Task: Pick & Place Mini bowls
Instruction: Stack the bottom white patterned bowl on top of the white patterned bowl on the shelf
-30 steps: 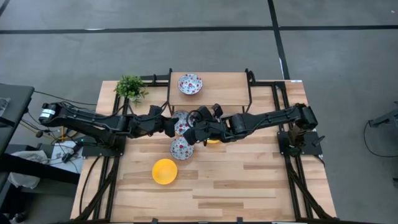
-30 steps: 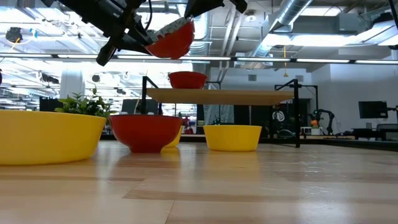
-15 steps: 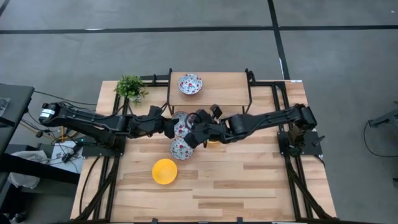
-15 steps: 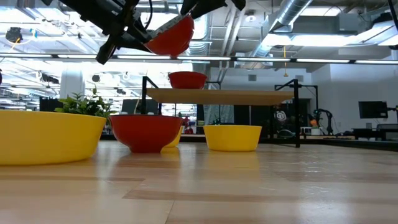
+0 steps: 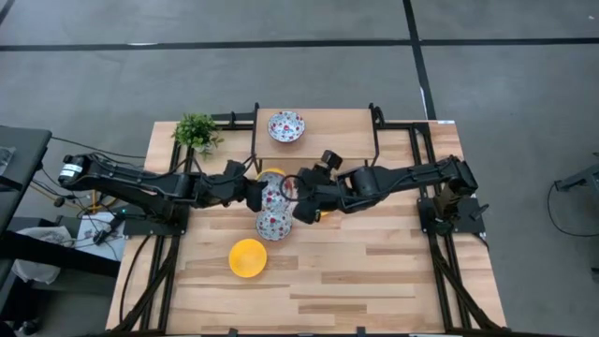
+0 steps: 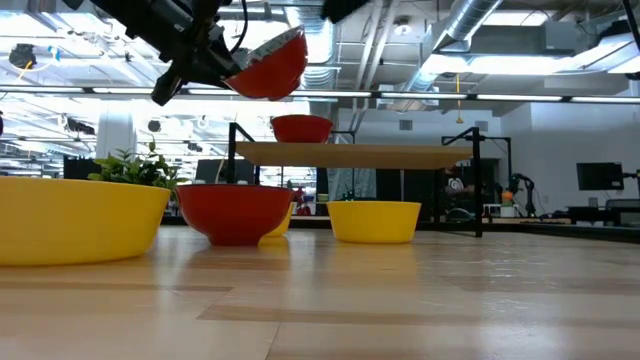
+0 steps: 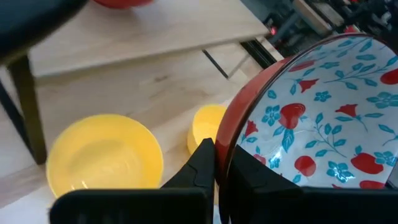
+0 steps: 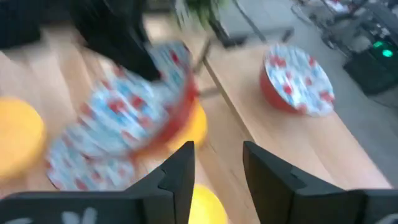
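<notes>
Table (image 5: 374,271) carries a raised wooden shelf (image 5: 337,131) on the far side of both grippers, with a small green plant (image 5: 196,131) at the far-left corner, well behind the left arm.

Left gripper (image 5: 263,193) is mid-table, clenched on the rim of a floral mini bowl (image 5: 272,190); the left wrist view shows the red rim pinched between the two dark fingers (image 7: 202,168), patterned inside facing the camera. From the low view that bowl (image 6: 268,66) hangs tilted, clear of the table and higher than the shelf board.

Right gripper (image 5: 301,199) sits just beside the held bowl, on its right. Jaws stand apart and empty in the right wrist view, fingers (image 8: 180,171) with a clear gap, nothing between them.

Other mini bowls:
- floral bowl on the shelf (image 5: 286,126), beyond both grippers
- floral bowl on the table (image 5: 272,223), just below and nearer than the held one
- yellow bowl (image 5: 248,258), nearer still, apart from both grippers
- yellow bowl (image 5: 270,175), just behind the held bowl, partly hidden
- yellow bowl (image 5: 322,212), mostly hidden under the right gripper
</notes>
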